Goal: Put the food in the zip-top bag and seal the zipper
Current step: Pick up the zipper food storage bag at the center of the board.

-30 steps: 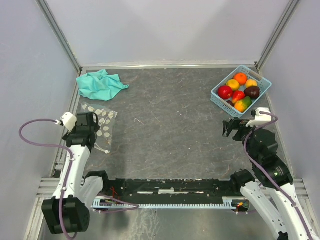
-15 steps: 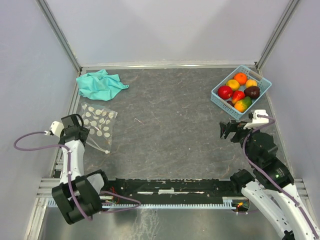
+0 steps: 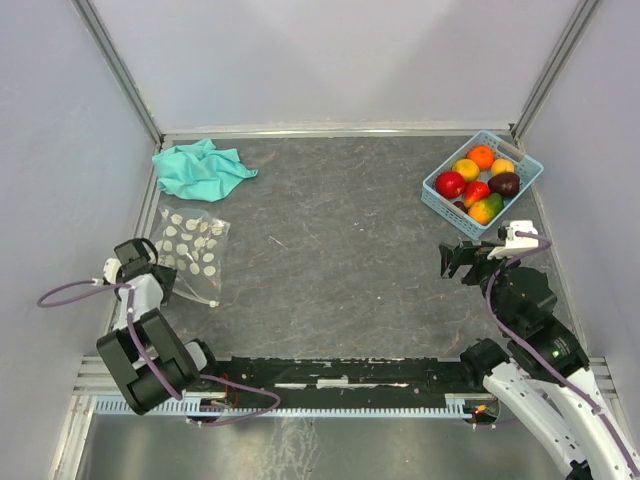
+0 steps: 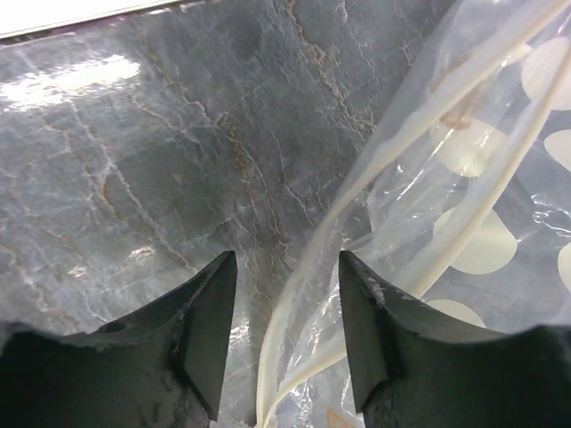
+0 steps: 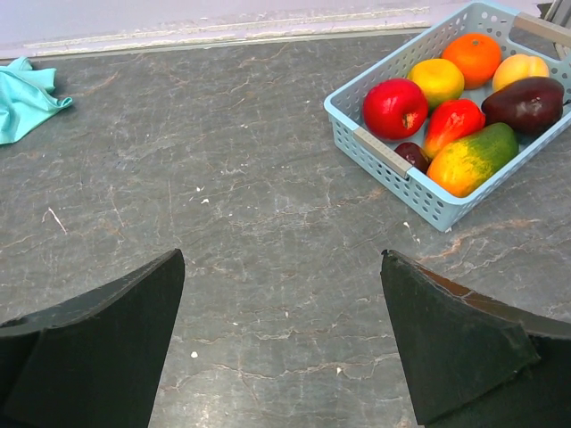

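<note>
Desk [image 3: 340, 260], with zip-top bag [image 3: 192, 245] flat at its left edge and basket [image 5: 401, 183] of food [image 5: 397, 107] far right. Your left hand [image 4: 285, 267], half-spread, straddles the zipper [image 4: 393, 143]: pinch one lip only. Right hand [image 5: 282, 267] stands spread, empty.

- The left arm [image 3: 133, 300] is folded tight at the far left, with its elbow near the base and its wrist low.
- The left gripper [image 4: 285, 265] points forward and down, jaws partly apart.
- The right arm [image 3: 525, 305] reaches forward on the right.
- The right gripper [image 5: 282, 263] is raised, jaws spread wide.
</note>
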Controlling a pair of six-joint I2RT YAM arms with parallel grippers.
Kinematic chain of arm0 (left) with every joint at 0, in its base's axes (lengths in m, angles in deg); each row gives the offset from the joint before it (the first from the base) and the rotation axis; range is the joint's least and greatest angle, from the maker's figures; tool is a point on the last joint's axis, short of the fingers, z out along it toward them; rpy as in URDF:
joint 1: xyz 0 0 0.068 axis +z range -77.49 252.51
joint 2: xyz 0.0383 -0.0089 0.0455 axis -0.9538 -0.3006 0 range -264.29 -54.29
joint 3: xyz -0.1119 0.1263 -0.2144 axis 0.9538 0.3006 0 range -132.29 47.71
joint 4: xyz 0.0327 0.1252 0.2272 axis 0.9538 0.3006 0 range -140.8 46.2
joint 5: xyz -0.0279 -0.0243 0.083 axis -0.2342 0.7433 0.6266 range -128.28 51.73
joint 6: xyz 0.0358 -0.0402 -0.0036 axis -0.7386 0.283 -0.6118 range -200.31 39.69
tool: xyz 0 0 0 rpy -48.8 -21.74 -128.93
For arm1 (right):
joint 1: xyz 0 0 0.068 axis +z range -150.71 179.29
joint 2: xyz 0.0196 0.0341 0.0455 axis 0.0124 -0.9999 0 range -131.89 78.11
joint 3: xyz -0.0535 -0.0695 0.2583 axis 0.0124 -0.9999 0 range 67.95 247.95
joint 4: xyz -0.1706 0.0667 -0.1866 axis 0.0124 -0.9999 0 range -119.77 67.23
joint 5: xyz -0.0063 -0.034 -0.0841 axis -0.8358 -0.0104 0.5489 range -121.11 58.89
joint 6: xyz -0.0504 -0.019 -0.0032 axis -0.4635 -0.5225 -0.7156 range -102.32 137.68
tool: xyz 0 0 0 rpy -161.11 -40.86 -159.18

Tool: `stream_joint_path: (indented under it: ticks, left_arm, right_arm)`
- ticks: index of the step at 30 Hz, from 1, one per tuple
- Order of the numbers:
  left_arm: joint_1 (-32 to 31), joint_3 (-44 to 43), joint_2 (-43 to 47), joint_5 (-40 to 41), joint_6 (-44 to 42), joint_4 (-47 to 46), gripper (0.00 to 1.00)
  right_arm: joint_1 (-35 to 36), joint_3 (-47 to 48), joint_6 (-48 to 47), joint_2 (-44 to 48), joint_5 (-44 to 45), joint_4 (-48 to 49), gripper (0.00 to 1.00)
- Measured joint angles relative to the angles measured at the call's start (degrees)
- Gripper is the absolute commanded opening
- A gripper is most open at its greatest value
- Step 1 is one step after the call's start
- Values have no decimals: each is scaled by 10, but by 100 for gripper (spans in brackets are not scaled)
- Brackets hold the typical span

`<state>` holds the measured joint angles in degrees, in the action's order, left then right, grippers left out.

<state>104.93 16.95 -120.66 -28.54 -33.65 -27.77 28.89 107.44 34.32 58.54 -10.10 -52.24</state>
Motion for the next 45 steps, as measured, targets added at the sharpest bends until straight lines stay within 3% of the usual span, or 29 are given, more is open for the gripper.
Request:
stream_joint_path:
  ticks: [4,11,23,32,37,45]
  left_arm:
    - [1,1,-24,-18,0,-20,30]
    - [2,2,-19,-44,-12,-31,3]
    - [2,1,93,-111,-58,7,3]
    - [-9,-72,97,-210,-133,80,3]
    - [-78,-123,97,-234,-171,115,3]
    - [-244,-190,74,-240,-200,160,3]
  right_arm:
    - [0,0,0,0,0,1,99]
    - [0,0,-6,-13,-11,1,99]
    - [3,4,-14,-54,-54,1,99]
    - [3,17,-5,-127,-102,7,99]
    - [3,18,12,-186,-161,29,99]
    - [3,53,20,-280,-249,61,90]
